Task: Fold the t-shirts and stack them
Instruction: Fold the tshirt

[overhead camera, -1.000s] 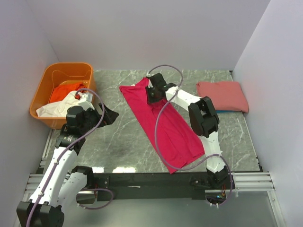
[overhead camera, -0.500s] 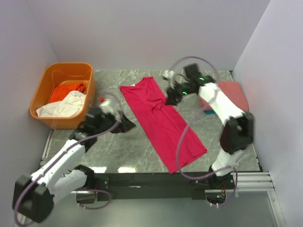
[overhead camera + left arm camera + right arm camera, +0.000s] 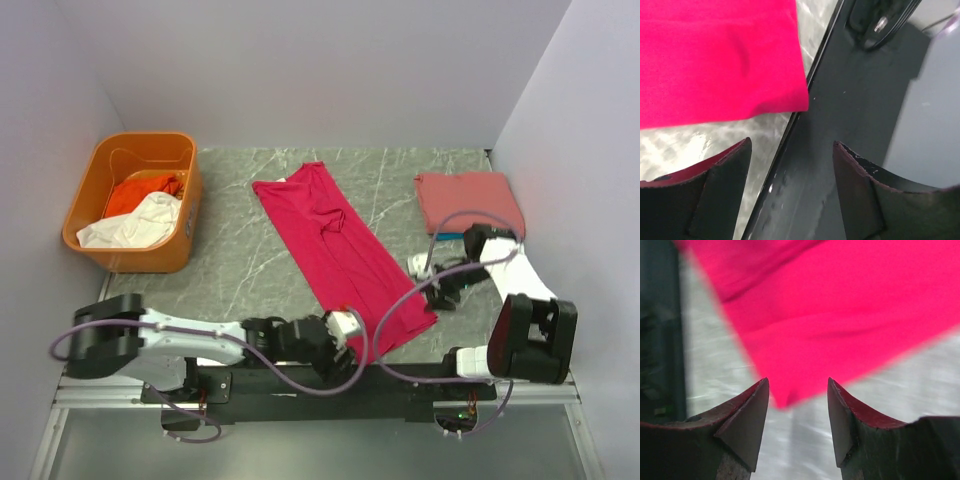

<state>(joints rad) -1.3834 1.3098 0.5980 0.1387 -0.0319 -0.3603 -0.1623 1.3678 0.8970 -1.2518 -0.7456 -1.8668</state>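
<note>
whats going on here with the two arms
Two robot arms are folding t-shirts. The crimson shirt lies flat, folded into a long strip. The left gripper and right gripper are low at its near end, one by each corner, jaws open, holding nothing. A folded salmon shirt sits far right; orange and white shirts lie in the tub far left.

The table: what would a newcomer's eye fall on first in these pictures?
The crimson-pink t-shirt, folded into a long strip, lies slantwise across the middle of the table. The left gripper and right gripper stand open at its near corners. An orange tub with loose cloth sits far left, a folded salmon-pink shirt far right.
</note>
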